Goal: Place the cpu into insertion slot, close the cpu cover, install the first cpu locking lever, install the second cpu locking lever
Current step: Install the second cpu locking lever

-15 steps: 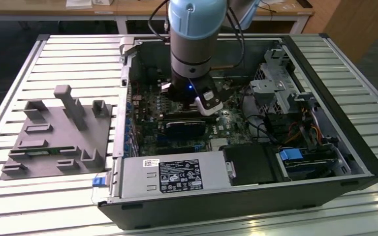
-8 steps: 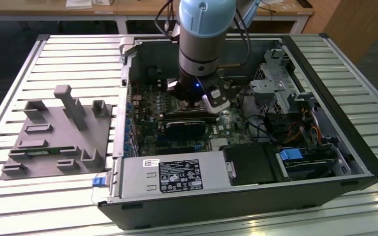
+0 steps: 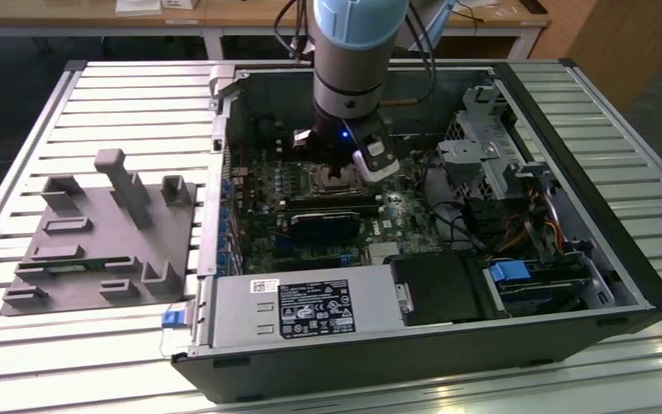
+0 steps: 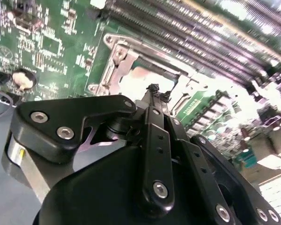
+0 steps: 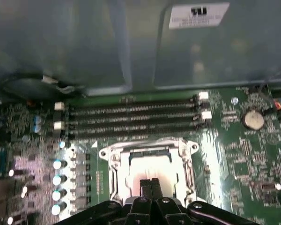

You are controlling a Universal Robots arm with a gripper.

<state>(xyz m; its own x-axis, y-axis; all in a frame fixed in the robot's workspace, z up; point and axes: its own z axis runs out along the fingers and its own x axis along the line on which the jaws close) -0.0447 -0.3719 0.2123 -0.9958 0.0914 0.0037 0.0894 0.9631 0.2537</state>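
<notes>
The insertion slot (image 5: 113, 165) is a silver-framed socket on the green board, seen in both wrist views and under the arm (image 3: 348, 95) in the exterior view. The cpu (image 5: 152, 168) shows as a bright silvery face lying flat inside the frame; it also appears as cpu (image 4: 143, 79). The cpu cover (image 5: 150, 149) lies down around the cpu, its window over the chip. My gripper (image 5: 150, 183) hangs just above the cpu's near edge, its two black fingertips (image 4: 154, 89) pressed together with nothing visible between them. I cannot tell how the locking levers stand.
Long black memory slots (image 5: 131, 119) run beside the socket toward the case wall (image 5: 131, 42). A coin battery (image 5: 253, 119) sits on the board. In the exterior view a dark block (image 3: 321, 226), power supply (image 3: 302, 306) and drive cage (image 3: 492, 164) crowd the case; a grey fixture (image 3: 101, 233) lies outside.
</notes>
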